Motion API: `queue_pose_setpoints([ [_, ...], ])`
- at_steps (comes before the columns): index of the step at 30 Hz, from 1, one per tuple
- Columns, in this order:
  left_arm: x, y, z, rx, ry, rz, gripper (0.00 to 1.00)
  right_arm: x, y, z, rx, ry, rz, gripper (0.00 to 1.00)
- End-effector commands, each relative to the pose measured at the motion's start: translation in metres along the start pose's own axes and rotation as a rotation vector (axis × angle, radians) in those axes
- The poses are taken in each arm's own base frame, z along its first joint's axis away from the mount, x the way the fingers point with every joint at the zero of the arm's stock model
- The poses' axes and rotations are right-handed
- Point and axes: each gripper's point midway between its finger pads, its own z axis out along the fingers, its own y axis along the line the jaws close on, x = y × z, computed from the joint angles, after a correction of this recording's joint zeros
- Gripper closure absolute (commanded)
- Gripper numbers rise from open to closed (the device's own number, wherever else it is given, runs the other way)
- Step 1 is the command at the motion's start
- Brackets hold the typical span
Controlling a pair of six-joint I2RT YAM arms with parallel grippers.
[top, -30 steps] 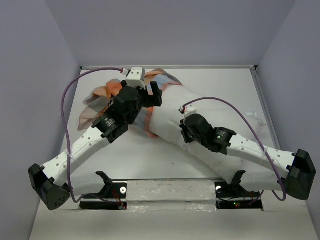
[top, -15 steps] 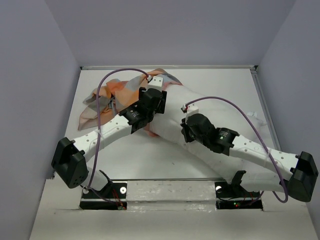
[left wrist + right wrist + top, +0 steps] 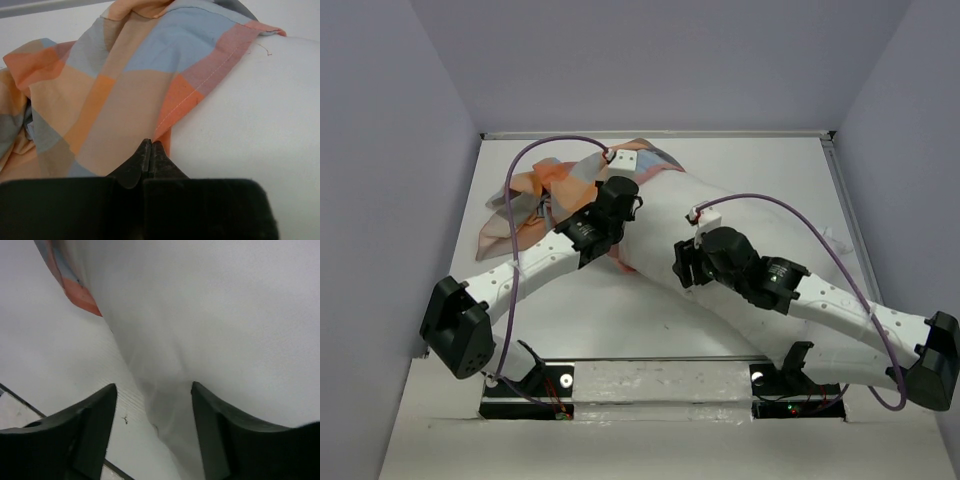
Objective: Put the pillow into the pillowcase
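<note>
The white pillow point(image 3: 665, 205) lies across the middle of the table, its left end inside the checked orange, peach and blue pillowcase point(image 3: 535, 195). My left gripper point(image 3: 625, 190) is shut, its tips point(image 3: 150, 142) pinched at the orange hem where the pillowcase point(image 3: 125, 85) meets the bare pillow point(image 3: 250, 115). My right gripper point(image 3: 682, 262) is open at the pillow's near edge. In the right wrist view its jaws point(image 3: 154, 387) straddle a drawn-out fold of the pillow point(image 3: 200, 305) without closing on it. A strip of pillowcase point(image 3: 75, 292) shows at the upper left there.
The white table point(image 3: 620, 310) is bounded by a raised rim point(image 3: 840, 190) at the right and back. Purple cables point(image 3: 550, 145) loop over both arms. The loose pillowcase bunches toward the far left corner.
My left arm swung in over the pillowcase hem and its jaws closed there. My right gripper opened, releasing the pillow fold, and stayed about where it was.
</note>
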Motion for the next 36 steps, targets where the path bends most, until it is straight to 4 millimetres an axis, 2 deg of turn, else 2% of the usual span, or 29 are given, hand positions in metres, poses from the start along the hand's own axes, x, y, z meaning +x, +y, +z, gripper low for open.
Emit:
queue_pose_setpoints([
  [1,-0.027,-0.006,-0.018,0.087,-0.083,-0.103,1.0,-0.046,0.019,-0.013,-0.072,-0.109,-0.035,0.22],
  [2,-0.029,-0.008,-0.022,0.112,-0.089,-0.118,1.0,-0.051,0.02,-0.012,-0.07,-0.116,-0.062,0.14],
  [5,-0.034,-0.026,-0.036,0.244,-0.09,-0.168,1.0,-0.077,0.034,0.003,-0.088,-0.142,-0.133,0.06],
  [6,-0.036,-0.029,-0.039,0.266,-0.094,-0.18,1.0,-0.071,0.033,0.014,-0.07,-0.12,-0.153,0.05],
  [8,-0.041,-0.036,-0.049,0.327,-0.099,-0.211,1.0,-0.078,0.033,0.04,-0.017,-0.125,-0.184,0.01],
  [11,-0.049,-0.038,-0.061,0.371,-0.114,-0.244,1.0,-0.077,0.03,0.075,-0.003,-0.112,-0.174,0.04],
  [12,-0.051,-0.041,-0.066,0.402,-0.12,-0.253,1.0,-0.075,0.029,0.089,-0.007,-0.115,-0.162,0.07],
  [14,-0.055,-0.045,-0.073,0.444,-0.127,-0.271,1.0,-0.076,0.036,0.098,-0.039,-0.133,-0.153,0.45],
  [15,-0.058,-0.052,-0.078,0.49,-0.128,-0.29,1.0,-0.084,0.045,0.1,-0.077,-0.172,-0.142,0.63],
  [16,-0.061,-0.056,-0.083,0.521,-0.134,-0.304,1.0,-0.093,0.054,0.098,-0.122,-0.213,-0.128,0.77],
  [17,-0.065,-0.06,-0.087,0.551,-0.138,-0.314,1.0,-0.09,0.069,0.094,-0.21,-0.216,-0.111,0.96],
  [18,-0.072,-0.069,-0.095,0.611,-0.145,-0.333,1.0,-0.118,0.082,0.074,-0.282,-0.325,-0.077,1.0],
  [19,-0.08,-0.081,-0.105,0.694,-0.144,-0.345,1.0,-0.146,0.1,0.024,-0.446,-0.497,-0.031,1.0],
  [20,-0.081,-0.084,-0.105,0.709,-0.14,-0.347,1.0,-0.152,0.104,0.004,-0.5,-0.545,-0.024,1.0],
  [21,-0.087,-0.088,-0.11,0.737,-0.147,-0.349,1.0,-0.16,0.101,-0.026,-0.529,-0.616,0.001,1.0],
  [22,-0.088,-0.093,-0.11,0.759,-0.136,-0.358,1.0,-0.172,0.1,-0.047,-0.555,-0.687,0.012,1.0],
  [24,-0.099,-0.101,-0.12,0.817,-0.144,-0.38,1.0,-0.18,0.092,-0.067,-0.553,-0.745,0.032,1.0],
  [25,-0.114,-0.108,-0.135,0.888,-0.163,-0.402,1.0,-0.182,0.089,-0.073,-0.551,-0.764,0.042,1.0],
  [28,-0.142,-0.119,-0.17,0.987,-0.214,-0.419,1.0,-0.176,0.085,-0.053,-0.507,-0.74,0.058,1.0],
  [29,-0.15,-0.118,-0.182,1.01,-0.233,-0.427,1.0,-0.168,0.084,-0.031,-0.475,-0.697,0.067,1.0],
  [31,-0.157,-0.124,-0.201,1.071,-0.24,-0.451,1.0,-0.169,0.076,-0.012,-0.452,-0.683,0.103,1.0],
  [32,-0.157,-0.127,-0.212,1.112,-0.235,-0.467,1.0,-0.168,0.07,0.003,-0.438,-0.668,0.135,1.0],
  [34,-0.159,-0.131,-0.219,1.141,-0.233,-0.476,1.0,-0.162,0.072,0.017,-0.462,-0.633,0.161,1.0],
  [35,-0.158,-0.134,-0.218,1.146,-0.227,-0.475,1.0,-0.166,0.074,0.019,-0.482,-0.642,0.168,1.0],
  [36,-0.16,-0.135,-0.218,1.148,-0.227,-0.476,1.0,-0.158,0.084,0.029,-0.529,-0.604,0.158,1.0],
])
